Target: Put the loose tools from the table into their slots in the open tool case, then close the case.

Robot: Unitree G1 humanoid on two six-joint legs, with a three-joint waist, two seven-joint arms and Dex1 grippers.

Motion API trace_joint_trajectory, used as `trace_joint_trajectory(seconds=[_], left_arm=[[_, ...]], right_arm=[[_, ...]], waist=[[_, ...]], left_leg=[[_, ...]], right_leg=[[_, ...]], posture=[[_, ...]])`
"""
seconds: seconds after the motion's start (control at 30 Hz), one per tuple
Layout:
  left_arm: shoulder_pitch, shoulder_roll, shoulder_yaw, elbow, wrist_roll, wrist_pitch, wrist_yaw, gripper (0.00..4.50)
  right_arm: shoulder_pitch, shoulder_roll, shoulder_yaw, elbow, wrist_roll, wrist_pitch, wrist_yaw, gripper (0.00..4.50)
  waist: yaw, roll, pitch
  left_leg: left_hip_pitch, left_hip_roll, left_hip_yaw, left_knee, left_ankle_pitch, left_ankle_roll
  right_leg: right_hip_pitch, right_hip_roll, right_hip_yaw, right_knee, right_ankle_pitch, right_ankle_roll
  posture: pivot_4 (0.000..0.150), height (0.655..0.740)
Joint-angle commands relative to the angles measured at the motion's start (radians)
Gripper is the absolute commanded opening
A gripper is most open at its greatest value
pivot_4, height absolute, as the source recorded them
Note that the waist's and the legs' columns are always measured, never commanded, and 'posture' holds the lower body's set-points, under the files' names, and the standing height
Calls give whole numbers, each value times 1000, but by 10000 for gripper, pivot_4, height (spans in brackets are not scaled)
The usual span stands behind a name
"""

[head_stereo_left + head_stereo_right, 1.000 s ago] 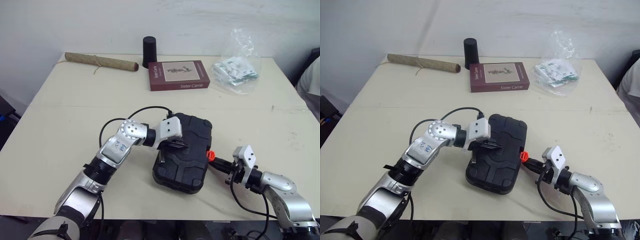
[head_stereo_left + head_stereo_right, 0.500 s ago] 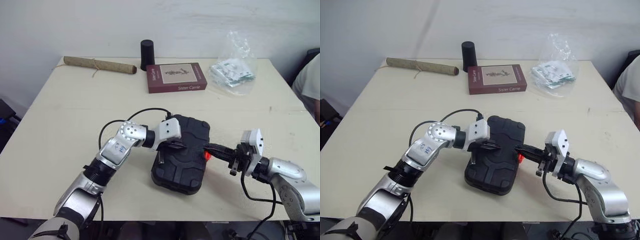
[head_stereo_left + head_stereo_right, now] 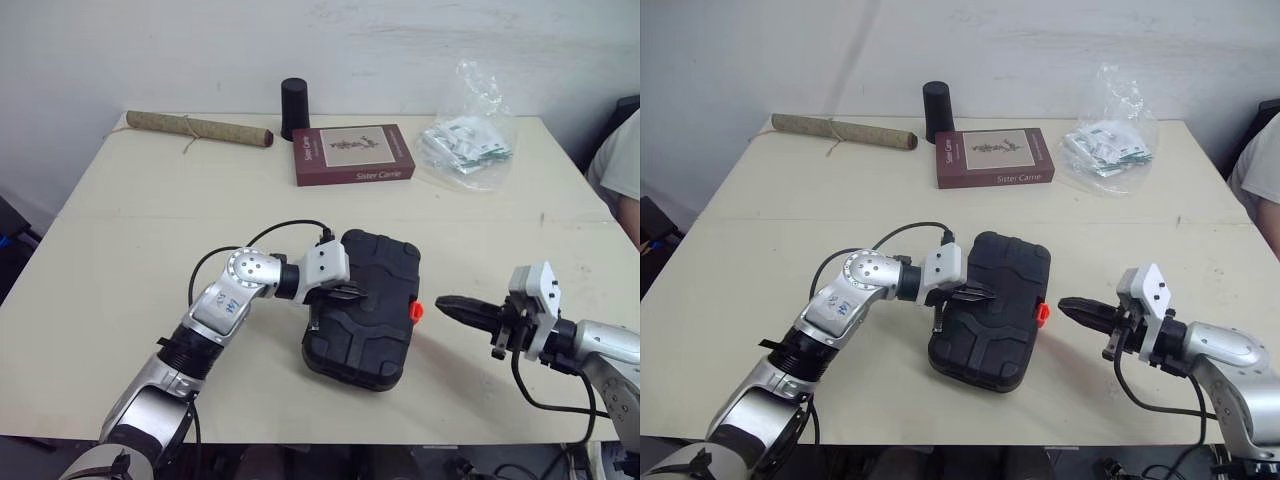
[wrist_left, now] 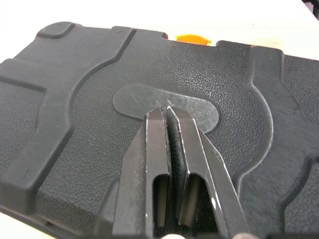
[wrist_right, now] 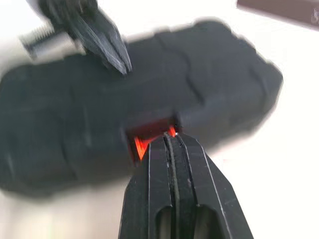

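The black tool case (image 3: 365, 310) is seen lying shut on the table (image 3: 150, 250), toward its near edge, with its orange latch (image 3: 415, 310) turned to the robot's right. The left gripper (image 3: 356, 293) is held with fingers pressed together, their tips set on the lid. The right gripper (image 3: 442, 303), likewise closed on nothing, is pointed at the latch from just beside it.

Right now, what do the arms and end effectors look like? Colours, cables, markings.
Left arm and right arm are silver metal segments. The left elbow is a round disc ringed with dots; blue markings on its forearm. Each wrist has a white boxy housing and a looping black cable. Left end effector and right end effector are slim, black, tapered.
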Motion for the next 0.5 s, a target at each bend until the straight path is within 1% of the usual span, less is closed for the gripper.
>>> trace_joint_trajectory(seconds=[0.03, 0.27, 0.37, 0.47, 0.5], left_arm=[[69, 21, -52, 101, 52, 46, -7, 944], [70, 14, -57, 97, 55, 44, -15, 944], [70, 13, -55, 97, 56, 41, -18, 944], [73, 10, -42, 99, 49, 9, -19, 944], [75, 8, -33, 99, 42, -26, -24, 944]], right_arm=[[-5, -2, 36, 27, -51, -54, 16, 0], [-91, 60, 139, 46, -80, -74, 5, 0], [-124, 80, 149, 45, -70, -70, 5, 0], [-130, 79, 150, 40, -69, -62, 11, 0], [-128, 73, 148, 38, -73, -65, 15, 0]], waist=[[0, 1, 0], [2, 3, 0], [0, 3, 1], [-2, 4, 1], [-2, 4, 1]], left_leg=[[0, 0, 0, 0, 0, 0], [0, 0, 0, 0, 0, 0], [-1, 0, 0, 0, 0, 0], [-1, 0, 0, 0, 0, 0], [-1, 0, 0, 0, 0, 0]], right_leg=[[0, 0, 0, 0, 0, 0], [-1, 0, 0, 0, 0, 0], [-1, 0, 0, 0, 0, 0], [-1, 0, 0, 0, 0, 0], [-1, 0, 0, 0, 0, 0]], posture=[[1500, 7400], [1500, 7400], [1500, 7400], [1500, 7400], [1500, 7400]])
